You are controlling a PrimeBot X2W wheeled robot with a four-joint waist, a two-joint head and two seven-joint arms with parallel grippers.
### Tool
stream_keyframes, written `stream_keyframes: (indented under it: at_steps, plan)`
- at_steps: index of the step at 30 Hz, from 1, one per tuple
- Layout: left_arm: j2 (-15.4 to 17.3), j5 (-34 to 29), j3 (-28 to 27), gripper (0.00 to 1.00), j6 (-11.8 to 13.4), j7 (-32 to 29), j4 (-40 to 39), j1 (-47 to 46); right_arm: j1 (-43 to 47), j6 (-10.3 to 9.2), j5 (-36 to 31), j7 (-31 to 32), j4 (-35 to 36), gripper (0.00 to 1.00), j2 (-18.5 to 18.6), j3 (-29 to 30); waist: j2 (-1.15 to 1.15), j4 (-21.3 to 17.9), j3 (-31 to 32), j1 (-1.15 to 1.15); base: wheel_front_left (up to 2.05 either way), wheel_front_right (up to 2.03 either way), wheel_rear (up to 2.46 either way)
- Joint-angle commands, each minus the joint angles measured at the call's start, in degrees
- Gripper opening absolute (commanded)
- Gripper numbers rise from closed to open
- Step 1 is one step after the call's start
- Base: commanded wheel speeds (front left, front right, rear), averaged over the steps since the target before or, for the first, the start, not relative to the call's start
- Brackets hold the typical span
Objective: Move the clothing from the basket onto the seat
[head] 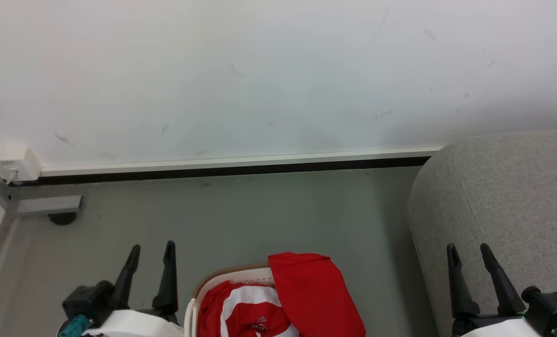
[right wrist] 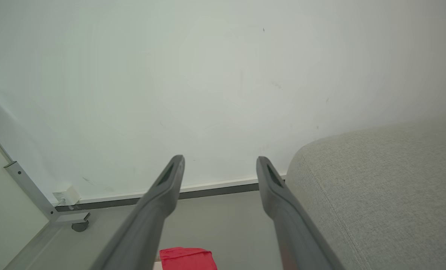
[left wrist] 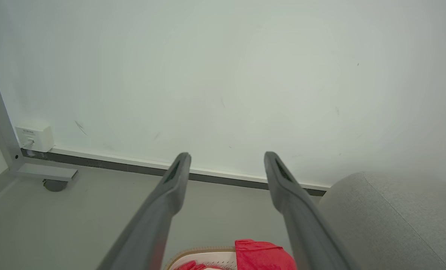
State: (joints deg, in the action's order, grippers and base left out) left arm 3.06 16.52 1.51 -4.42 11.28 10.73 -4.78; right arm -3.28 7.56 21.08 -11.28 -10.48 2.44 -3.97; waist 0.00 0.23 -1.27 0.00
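basket [head: 222, 273] on grey floor [head: 260, 210], low centre; clothing [head: 309, 290] inside, one red piece draped over far rim. seat [head: 508, 196] just right, gap between. left gripper [head: 152, 246], right gripper [head: 468, 247]: jaws apart, empty. socket box [head: 14, 161], frame foot [head: 49, 205] far left at wall [head: 260, 70].

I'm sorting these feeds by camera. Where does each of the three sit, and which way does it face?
Head view: on the head, facing forward and down at the floor, basket, clothing and seat; left gripper and right gripper show low.
Left wrist view: on the left wrist, looking along that gripper's open fingers toward the wall.
Right wrist view: on the right wrist, likewise; seat larger at right.
Shared: all three show clothing, seat and wall.
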Motion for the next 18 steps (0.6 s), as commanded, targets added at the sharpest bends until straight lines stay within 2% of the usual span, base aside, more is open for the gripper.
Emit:
stream_keyframes:
  at_steps: [1, 10, 18]
  plan:
    - [0.6, -1.7, 0.0, 1.0, 0.1, 0.5, -0.4, -0.8, -0.3, -0.1, -1.1, -0.5, 0.6, 1.0, 0.5, -0.1, 0.0, 0.0, 0.0, 0.0, 0.0, 0.0, 0.0]
    - [0.6, -5.9, 0.5, 1.0, 0.3, 1.7, -1.5, -0.3, 0.3, -0.11, -3.3, -1.6, 2.0, 1.0, 0.6, 0.0, 0.0, 0.2, 0.1, 0.0, 0.0, 0.0, 0.0]
    - [0.2, -7.1, -0.1, 1.0, -0.2, 2.6, -2.0, 0.3, 0.8, -0.12, -5.0, -2.5, 2.4, 1.0, 0.6, 0.1, 0.0, 0.4, 0.3, 0.0, 0.0, 0.0, 0.0]
